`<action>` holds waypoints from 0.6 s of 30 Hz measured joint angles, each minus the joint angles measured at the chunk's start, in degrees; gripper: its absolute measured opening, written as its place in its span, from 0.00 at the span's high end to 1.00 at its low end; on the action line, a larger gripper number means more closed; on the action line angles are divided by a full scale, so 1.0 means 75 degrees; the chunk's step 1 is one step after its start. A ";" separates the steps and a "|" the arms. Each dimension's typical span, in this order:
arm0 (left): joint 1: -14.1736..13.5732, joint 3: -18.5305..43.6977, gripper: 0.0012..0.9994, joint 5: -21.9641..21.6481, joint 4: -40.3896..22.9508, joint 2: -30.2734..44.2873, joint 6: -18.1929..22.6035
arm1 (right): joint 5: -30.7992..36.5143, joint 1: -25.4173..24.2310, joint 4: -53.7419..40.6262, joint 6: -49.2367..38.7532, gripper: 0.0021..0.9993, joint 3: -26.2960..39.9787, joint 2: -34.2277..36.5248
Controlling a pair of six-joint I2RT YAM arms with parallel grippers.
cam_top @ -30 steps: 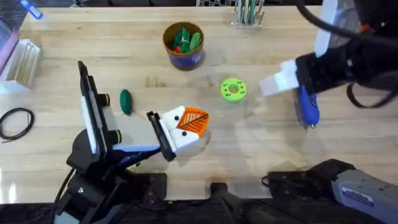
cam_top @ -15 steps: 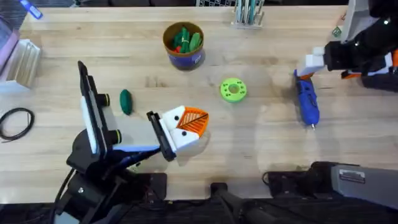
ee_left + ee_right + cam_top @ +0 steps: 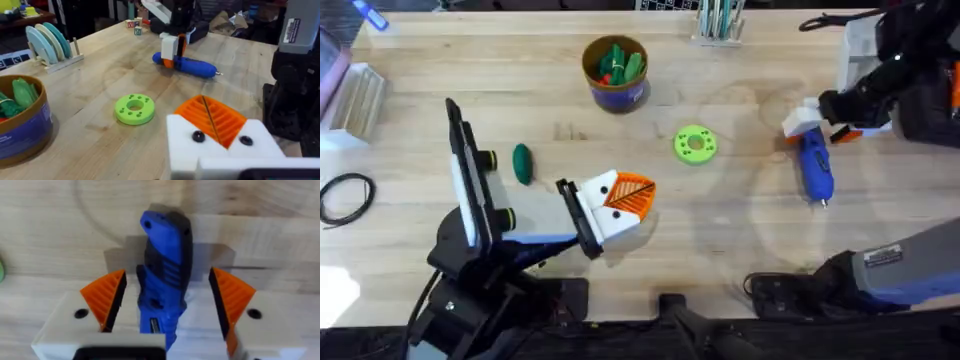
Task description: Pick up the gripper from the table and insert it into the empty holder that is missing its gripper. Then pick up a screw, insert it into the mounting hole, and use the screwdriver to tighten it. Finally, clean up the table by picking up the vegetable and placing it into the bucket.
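Screwdriver [image 3: 814, 166] flat on table, tip toward robot — right gripper [image 3: 812, 126] fingers spread astride handle end; left fingers — can't tell.

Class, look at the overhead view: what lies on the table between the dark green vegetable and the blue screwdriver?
The lime-green disc lies between the vegetable and the screwdriver in the overhead view.

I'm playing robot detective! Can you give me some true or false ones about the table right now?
1. The blue screwdriver lies flat on the table. True.
2. The right tool is squeezed shut on the screwdriver. False: its fingers are open on either side of it.
3. The bucket has green things in it. True.
4. The dark green vegetable is inside the bucket. False: it lies on the table.
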 joint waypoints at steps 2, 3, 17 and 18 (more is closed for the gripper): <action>0.0000 0.0000 0.99 0.0000 -0.0003 -0.0001 0.0000 | -0.0015 0.0000 0.0131 -0.0071 0.01 0.0000 0.0182; 0.0000 0.0000 0.99 0.0000 -0.0001 0.0002 0.0000 | -0.0018 0.0000 0.0224 -0.0095 0.01 0.0000 0.0264; 0.0000 0.0000 0.99 0.0000 -0.0003 0.0001 0.0000 | -0.0110 0.0006 0.0564 -0.0227 0.68 0.0000 0.0334; 0.0000 0.0000 0.99 0.0000 -0.0003 0.0002 0.0000 | -0.0109 0.0006 0.0573 -0.0256 0.81 0.0000 0.0335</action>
